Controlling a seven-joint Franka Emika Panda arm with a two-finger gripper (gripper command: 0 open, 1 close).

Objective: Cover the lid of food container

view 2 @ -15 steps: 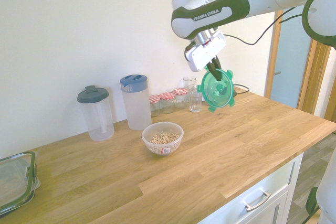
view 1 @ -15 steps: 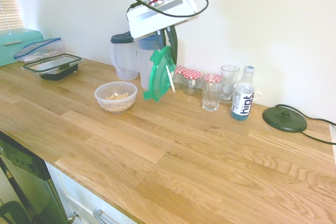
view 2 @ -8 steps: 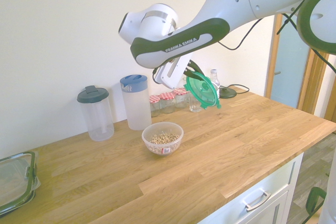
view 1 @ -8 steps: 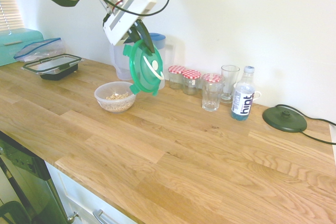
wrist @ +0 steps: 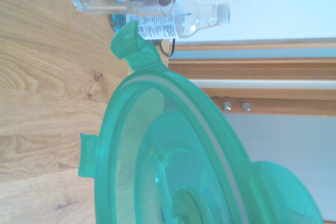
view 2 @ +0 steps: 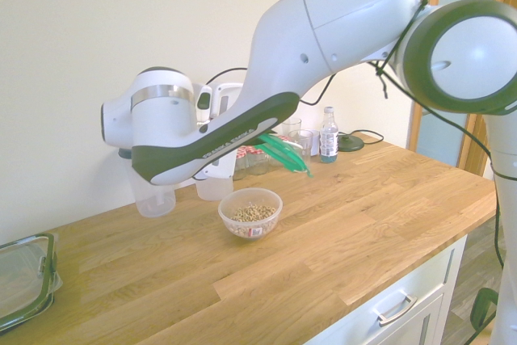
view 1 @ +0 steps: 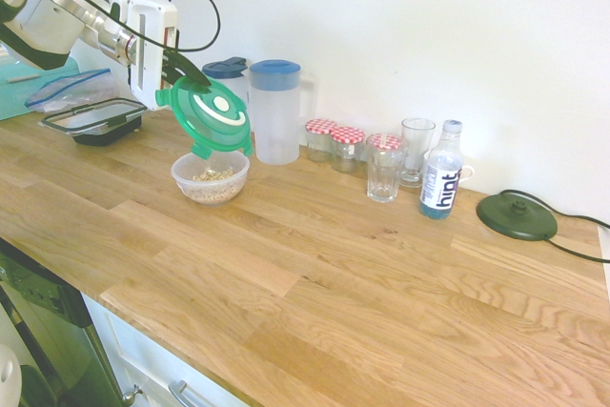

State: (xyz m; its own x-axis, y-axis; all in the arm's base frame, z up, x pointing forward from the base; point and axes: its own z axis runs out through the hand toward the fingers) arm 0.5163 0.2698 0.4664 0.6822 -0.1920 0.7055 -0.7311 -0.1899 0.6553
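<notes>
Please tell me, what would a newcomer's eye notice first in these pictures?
First comes the translucent green lid, held tilted in the gripper in the air, near the round clear bowl of cereal-like food on the wooden countertop. Next, the three jars with red-and-white checked lids catch the eye, standing by the wall beside the blue-lidded pitcher.
</notes>
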